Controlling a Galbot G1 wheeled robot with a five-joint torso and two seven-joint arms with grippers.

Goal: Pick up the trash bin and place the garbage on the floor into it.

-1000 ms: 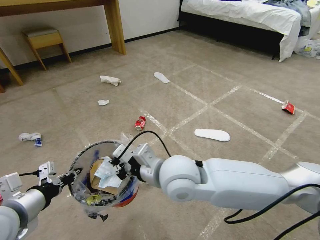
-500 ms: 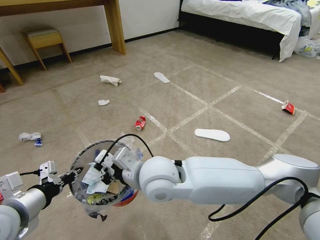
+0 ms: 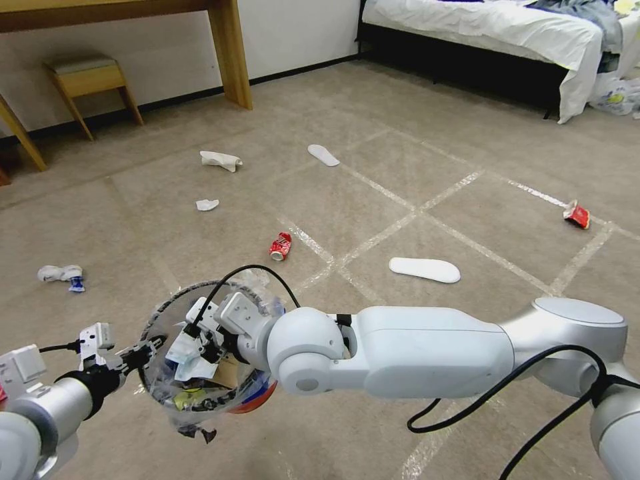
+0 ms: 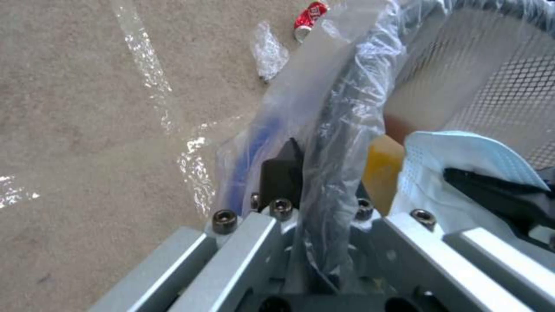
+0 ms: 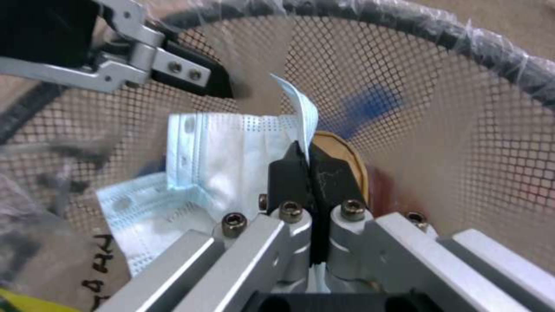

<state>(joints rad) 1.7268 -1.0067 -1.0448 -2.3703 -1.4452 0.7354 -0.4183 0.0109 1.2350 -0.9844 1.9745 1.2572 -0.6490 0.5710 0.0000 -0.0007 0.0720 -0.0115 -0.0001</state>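
1. Trash bin (image 3: 200, 363) hung above the floor (image 3: 413, 153), low on the robot's left, its rim pinched in the closed left gripper (image 3: 137, 355)
2. Just right of that, the right gripper (image 3: 193, 347) was inside the bin mouth, jaws clamped on a pale blue face mask (image 5: 225, 143), which draped straight beneath them over a brown paper bag (image 3: 227, 373), so release looked the likely next step

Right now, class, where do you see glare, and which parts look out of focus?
Head view: glare runs along the tape lines on the floor. Left wrist view: tape shines; the trash bin rim and bag look soft. Right wrist view: the mesh and blue shape beyond the face mask blur.
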